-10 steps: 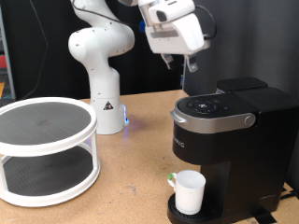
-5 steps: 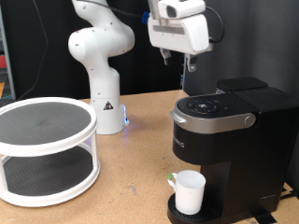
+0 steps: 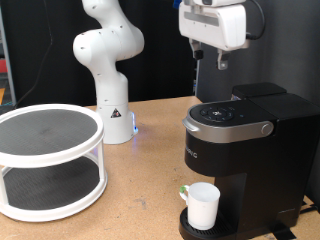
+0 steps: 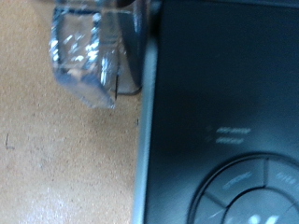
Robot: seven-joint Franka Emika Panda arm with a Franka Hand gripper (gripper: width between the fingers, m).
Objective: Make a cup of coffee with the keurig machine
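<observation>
The black keurig machine point(image 3: 243, 150) stands at the exterior view's right with its lid down and its round control panel point(image 3: 222, 113) facing up. The white cup point(image 3: 203, 205) stands upright on the drip tray under the spout. My gripper point(image 3: 210, 62) hangs in the air above the machine's top, apart from it, with nothing seen between its fingers. In the wrist view the machine's black top point(image 4: 224, 103), its silver trim point(image 4: 145, 140) and part of the control panel point(image 4: 248, 191) fill the right part of the frame; my fingers do not show there.
A white two-tier round rack point(image 3: 50, 160) stands at the exterior view's left on the wooden table point(image 3: 150, 195). The arm's white base point(image 3: 108, 80) stands behind it. A translucent crinkled plastic piece point(image 4: 82, 51) shows beside the machine in the wrist view.
My gripper has moved toward the exterior view's right and slightly up, from beside the machine to above its top. The cup and machine have not moved.
</observation>
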